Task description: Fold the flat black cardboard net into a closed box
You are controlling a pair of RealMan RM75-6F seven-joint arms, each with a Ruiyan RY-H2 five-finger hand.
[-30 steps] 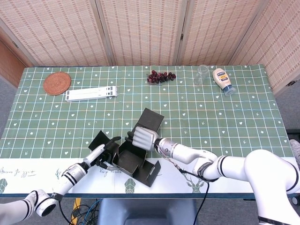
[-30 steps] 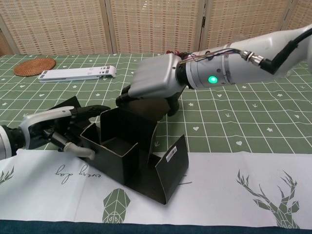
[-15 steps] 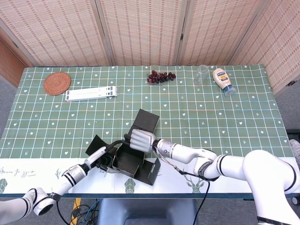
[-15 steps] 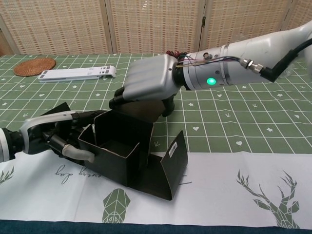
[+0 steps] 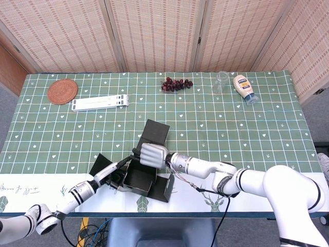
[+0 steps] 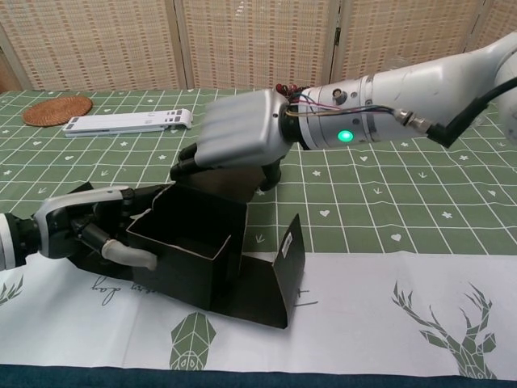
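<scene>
The black cardboard box (image 5: 138, 176) (image 6: 191, 250) stands half folded near the table's front edge, its top open. Its lid flap (image 5: 156, 132) sticks up behind it, and another flap (image 5: 165, 187) (image 6: 287, 260) stands at its right. My right hand (image 5: 152, 154) (image 6: 241, 137) arches over the rear wall, fingertips on the top edge and thumb behind the lid flap. From the left, my left hand (image 5: 115, 174) (image 6: 83, 229) grips the box's left wall and side flap, fingers curled around the cardboard.
At the back of the table lie a woven coaster (image 5: 62, 91), a white folding stand (image 5: 99, 102), grapes (image 5: 176, 84), a glass jar (image 5: 221, 82) and a sauce bottle (image 5: 244, 88). A white runner (image 6: 388, 315) covers the front strip.
Both hands and the box have shifted only slightly. The box has settled lower and flatter, and the lid flap stands more upright behind it.
</scene>
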